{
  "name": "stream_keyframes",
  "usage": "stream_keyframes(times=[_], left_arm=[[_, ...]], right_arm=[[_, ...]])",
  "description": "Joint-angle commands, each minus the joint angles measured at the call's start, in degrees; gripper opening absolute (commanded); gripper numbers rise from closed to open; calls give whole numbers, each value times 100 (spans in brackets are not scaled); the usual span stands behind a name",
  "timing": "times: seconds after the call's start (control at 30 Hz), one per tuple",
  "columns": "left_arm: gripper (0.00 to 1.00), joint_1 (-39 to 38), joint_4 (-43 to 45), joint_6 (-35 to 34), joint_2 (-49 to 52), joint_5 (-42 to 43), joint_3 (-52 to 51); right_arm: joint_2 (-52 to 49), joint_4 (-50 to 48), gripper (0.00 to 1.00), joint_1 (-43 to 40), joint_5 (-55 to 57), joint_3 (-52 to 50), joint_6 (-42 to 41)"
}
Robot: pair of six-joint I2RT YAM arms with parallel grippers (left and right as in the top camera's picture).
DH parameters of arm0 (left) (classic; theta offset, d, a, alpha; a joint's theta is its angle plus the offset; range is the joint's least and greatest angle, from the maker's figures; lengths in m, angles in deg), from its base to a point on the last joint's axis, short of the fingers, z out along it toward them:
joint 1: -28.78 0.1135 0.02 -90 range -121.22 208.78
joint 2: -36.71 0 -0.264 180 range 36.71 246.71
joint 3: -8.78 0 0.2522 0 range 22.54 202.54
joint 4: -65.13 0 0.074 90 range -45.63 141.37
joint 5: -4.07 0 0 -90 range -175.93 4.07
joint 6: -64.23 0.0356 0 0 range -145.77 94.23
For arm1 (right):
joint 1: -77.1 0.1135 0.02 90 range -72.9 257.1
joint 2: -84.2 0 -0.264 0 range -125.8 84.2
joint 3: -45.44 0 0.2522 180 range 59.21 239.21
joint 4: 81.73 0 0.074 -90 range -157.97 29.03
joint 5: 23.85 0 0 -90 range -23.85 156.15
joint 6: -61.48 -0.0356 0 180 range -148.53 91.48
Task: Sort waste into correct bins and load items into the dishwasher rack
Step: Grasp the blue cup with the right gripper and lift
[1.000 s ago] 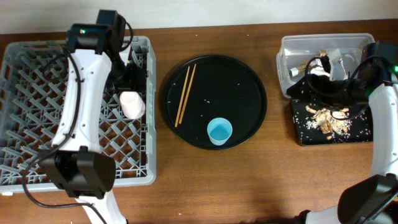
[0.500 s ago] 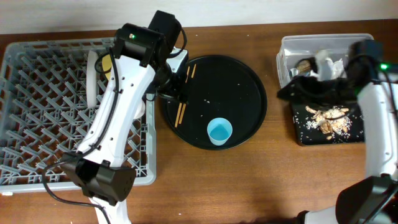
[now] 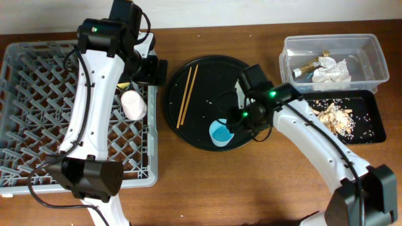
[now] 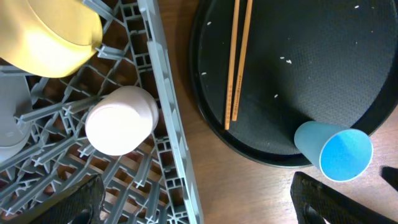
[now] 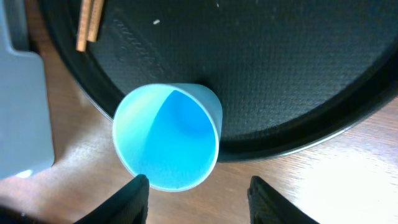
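closest, the right gripper (image 5: 198, 182) has its jaws apart, one either side of the light blue cup's right rim, holding nothing, at the round black tray's (image 3: 251, 81) front edge. beyond lie the chopsticks (image 3: 187, 94). the left gripper (image 4: 199, 186), wide open and empty, hovers over the dishwasher rack's (image 3: 38, 94) edge beside the pink cup (image 3: 133, 103).

No lettering showing

I am looking over the light blue cup (image 5: 166, 137), the chopsticks (image 4: 232, 62), the round black tray (image 3: 251, 81), the pink cup (image 4: 121, 119) and the dishwasher rack (image 4: 166, 99), and I am finding no words, numbers or brand marks legible on any of them.
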Motion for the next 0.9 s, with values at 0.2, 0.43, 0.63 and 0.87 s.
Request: stream_keyframes(times=[0.2, 0.43, 0.63, 0.87], left_arm=[[95, -59, 74, -74, -131, 28, -17], [95, -92, 72, -76, -131, 37, -17], [95, -87, 111, -2, -131, 693, -17], [96, -87, 404, 323, -129, 2660, -17]], right_arm=[[-708, -728, 27, 35, 214, -374, -229], [-693, -645, 4, -101, 315, -205, -337], [22, -236, 4, -942, -1117, 479, 52], [439, -459, 4, -2651, -4940, 476, 1335]])
